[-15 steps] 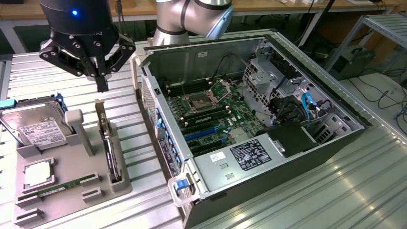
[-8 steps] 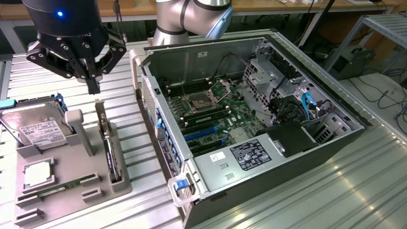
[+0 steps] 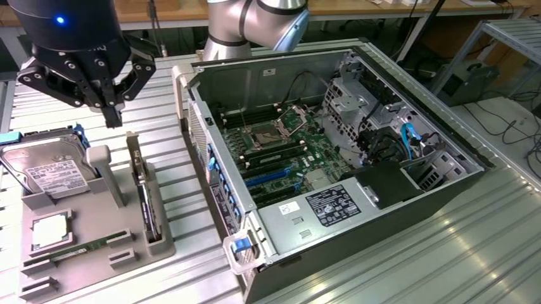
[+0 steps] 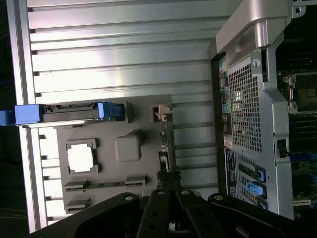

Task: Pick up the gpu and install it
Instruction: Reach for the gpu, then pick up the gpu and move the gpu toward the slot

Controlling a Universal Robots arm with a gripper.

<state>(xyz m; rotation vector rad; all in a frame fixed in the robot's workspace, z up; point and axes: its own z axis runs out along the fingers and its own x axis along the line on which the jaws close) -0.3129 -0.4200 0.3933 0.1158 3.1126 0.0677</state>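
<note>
One gripper point(image 3: 113, 119), pinched shut and empty, hanging above the gpu point(image 3: 146, 190). Standing on its thin edge in the grey holder point(image 3: 101, 228), beside the open computer case point(image 3: 338, 266). Best to open wide, line up over the top edge, squeeze gently.

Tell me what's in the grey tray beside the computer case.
The grey tray holds a hard drive, a processor chip, a memory stick and the gpu standing on edge. The gpu's lower edge is hidden in its slot.
</note>
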